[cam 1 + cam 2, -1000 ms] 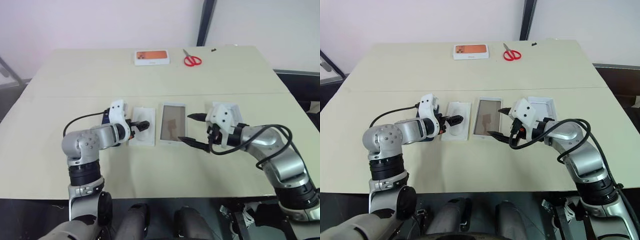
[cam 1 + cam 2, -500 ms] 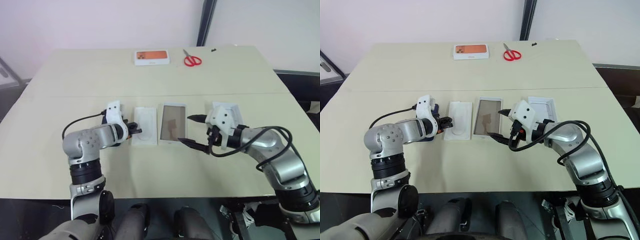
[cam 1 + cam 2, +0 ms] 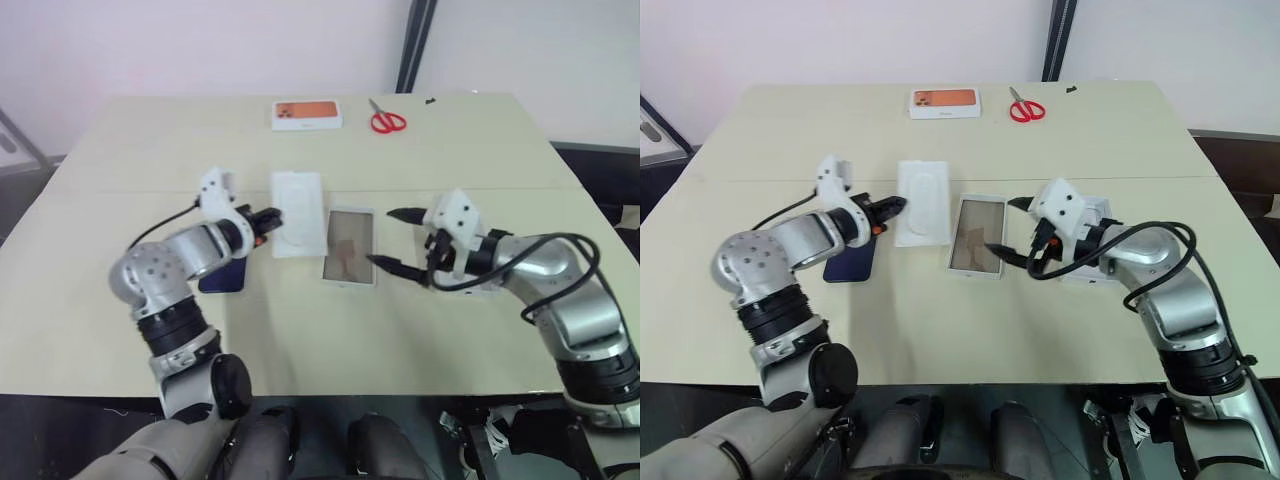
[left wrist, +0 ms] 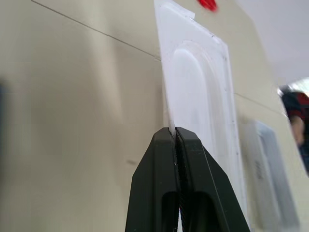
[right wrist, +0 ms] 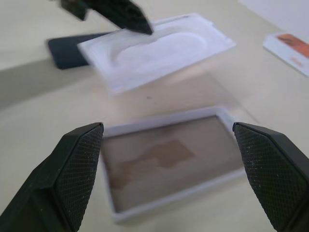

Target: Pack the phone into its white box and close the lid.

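The desk is a pale cream surface with a seam running across it from side to side.

Right gripper hangs over the near half of the desk, right of centre, its jaws spread wide and empty, with the white box just ahead of the fingertips.

Left gripper is left of centre, jaws pressed together on the edge of the flat white insert. The insert, with an oval raised outline, is held clear of the desk and tilted; the right wrist view shows it lifted above the surface.

The lid lies on the desk under the right arm and is largely hidden by it.

The white box lies open at the middle of the desk, just nearer than the seam; its floor looks brownish with a reflection.

The phone, dark navy, lies flat on the desk left of the box, partly under the left arm.

An orange-pictured white box sits near the far edge, centre.

Red-handled scissors lie just right of it, also at the far edge.
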`<action>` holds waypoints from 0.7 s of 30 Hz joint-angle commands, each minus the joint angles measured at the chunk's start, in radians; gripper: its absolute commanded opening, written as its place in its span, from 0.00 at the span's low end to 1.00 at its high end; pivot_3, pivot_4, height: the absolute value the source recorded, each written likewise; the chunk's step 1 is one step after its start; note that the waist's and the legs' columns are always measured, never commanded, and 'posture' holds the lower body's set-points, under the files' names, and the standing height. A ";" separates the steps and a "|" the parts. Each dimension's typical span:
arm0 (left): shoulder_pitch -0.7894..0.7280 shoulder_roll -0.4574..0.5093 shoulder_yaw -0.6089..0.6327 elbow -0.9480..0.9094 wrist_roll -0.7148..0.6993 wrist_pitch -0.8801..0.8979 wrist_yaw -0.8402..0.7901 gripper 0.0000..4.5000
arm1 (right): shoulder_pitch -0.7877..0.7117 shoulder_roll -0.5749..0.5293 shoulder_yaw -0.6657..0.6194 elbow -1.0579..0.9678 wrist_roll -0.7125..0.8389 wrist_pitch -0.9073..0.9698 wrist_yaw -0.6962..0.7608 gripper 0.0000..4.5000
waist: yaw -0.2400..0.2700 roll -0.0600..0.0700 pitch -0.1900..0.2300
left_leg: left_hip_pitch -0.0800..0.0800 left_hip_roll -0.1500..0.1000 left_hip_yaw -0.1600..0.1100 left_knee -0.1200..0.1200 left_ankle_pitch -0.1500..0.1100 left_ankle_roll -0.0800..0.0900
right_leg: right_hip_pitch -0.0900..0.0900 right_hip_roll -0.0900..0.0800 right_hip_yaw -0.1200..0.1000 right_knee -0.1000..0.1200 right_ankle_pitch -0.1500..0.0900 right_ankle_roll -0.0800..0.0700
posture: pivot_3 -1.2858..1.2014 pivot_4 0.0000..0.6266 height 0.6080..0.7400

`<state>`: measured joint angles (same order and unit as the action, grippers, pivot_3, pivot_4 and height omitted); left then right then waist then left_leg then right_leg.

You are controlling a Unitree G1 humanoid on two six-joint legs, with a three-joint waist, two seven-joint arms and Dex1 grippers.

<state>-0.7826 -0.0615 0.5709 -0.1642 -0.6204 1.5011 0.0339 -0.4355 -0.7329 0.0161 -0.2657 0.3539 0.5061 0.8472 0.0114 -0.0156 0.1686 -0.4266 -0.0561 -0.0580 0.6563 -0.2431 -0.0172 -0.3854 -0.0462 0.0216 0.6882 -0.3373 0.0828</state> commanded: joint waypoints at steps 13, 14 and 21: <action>0.016 -0.059 -0.257 0.112 0.103 -0.137 0.006 0.00 | 0.030 -0.045 -0.031 0.002 -0.028 0.005 0.003 1.00 | 0.003 0.000 0.000 | 0.000 0.000 0.001 -0.001 0.000 0.000 | -0.001 0.000 0.001 0.000 0.000 0.000 | 0.52 0.24 1.00; 0.017 -0.060 -0.263 0.117 0.104 -0.144 0.004 0.00 | 0.042 -0.054 -0.027 -0.001 -0.029 0.009 0.014 1.00 | 0.004 0.000 0.000 | -0.001 0.000 0.001 0.000 0.000 0.000 | -0.001 0.000 0.001 0.000 0.000 0.000 | 0.52 0.24 1.00; 0.035 -0.076 -0.288 0.140 0.109 -0.170 -0.011 0.00 | 0.075 -0.052 -0.026 -0.010 -0.020 0.010 0.028 1.00 | 0.000 0.000 0.000 | -0.001 0.000 0.001 -0.001 0.000 0.000 | -0.001 0.000 0.001 0.000 0.000 0.000 | 0.52 0.24 1.00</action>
<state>-0.7502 -0.1355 0.3006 -0.0145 -0.5103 1.3453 0.0348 -0.3538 -0.7830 0.0055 -0.2365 0.3281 0.5252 0.8730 0.0111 -0.0158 0.1687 -0.4272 -0.0560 -0.0572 0.6557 -0.2431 -0.0172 -0.3867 -0.0460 0.0227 0.6885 -0.3373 0.0828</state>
